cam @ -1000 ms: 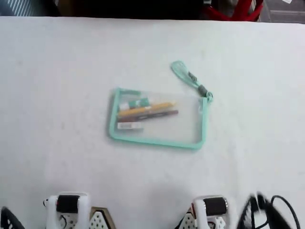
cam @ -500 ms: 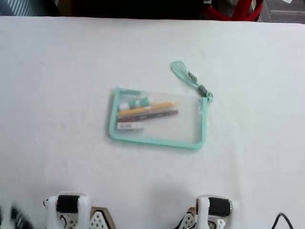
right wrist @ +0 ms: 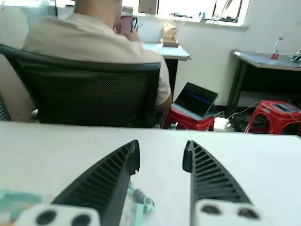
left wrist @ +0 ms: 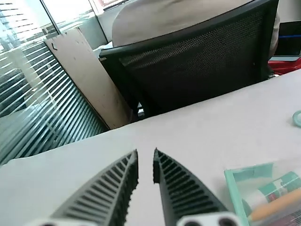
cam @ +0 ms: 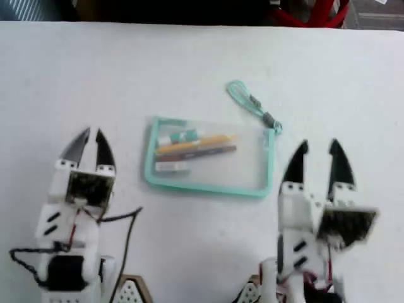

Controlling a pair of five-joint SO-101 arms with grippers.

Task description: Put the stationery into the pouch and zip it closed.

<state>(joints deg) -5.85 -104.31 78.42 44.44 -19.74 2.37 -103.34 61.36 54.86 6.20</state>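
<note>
Stationery [cam: 192, 146] looks inside the pouch [cam: 246, 165] mid table [cam: 328, 63]; zip prob shut, can't tell tbh. Either side of pouch, both empty: left gripper [cam: 90, 140] fingers narrowly apart, right gripper [cam: 317, 151] wider.

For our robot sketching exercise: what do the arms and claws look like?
Both arms are white, blocky plastic. The left claw and right claw each have two black, pointed fingers with ribbed inner faces. A black cable loops beside the left arm.
</note>
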